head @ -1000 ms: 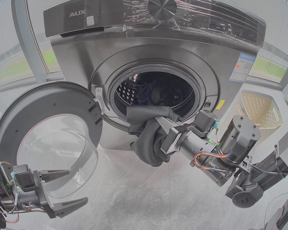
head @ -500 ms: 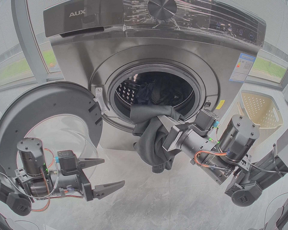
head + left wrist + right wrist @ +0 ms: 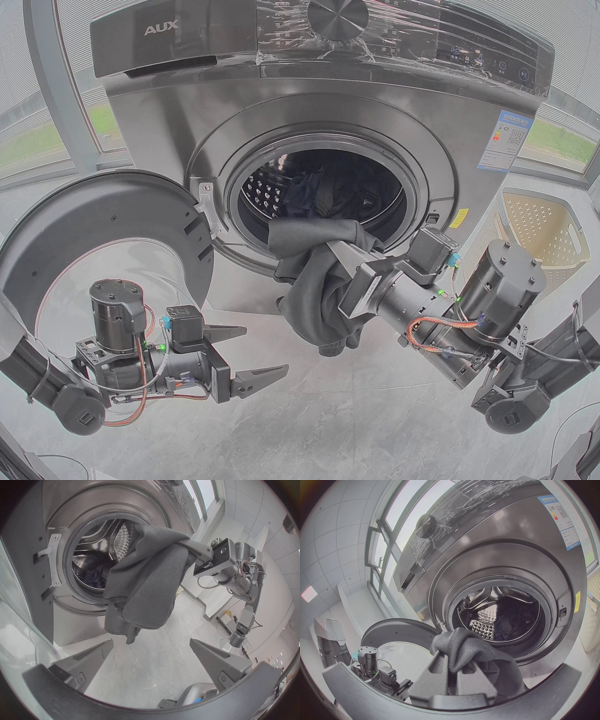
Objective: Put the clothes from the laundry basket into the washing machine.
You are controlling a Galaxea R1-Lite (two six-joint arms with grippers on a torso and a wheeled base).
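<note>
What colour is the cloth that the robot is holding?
Plain dark grey cloth, clearest in the left wrist view.

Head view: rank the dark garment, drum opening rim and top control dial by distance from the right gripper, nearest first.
1. dark garment: clamped in the right gripper, hanging in front of the machine's mouth.
2. drum opening rim: just behind the gripper, on the machine front.
3. control dial: up on the top panel, farthest.

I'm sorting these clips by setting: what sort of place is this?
Probably a laundry area: a front-loading washing machine, door open, a laundry basket beside it, and a tiled floor.
</note>
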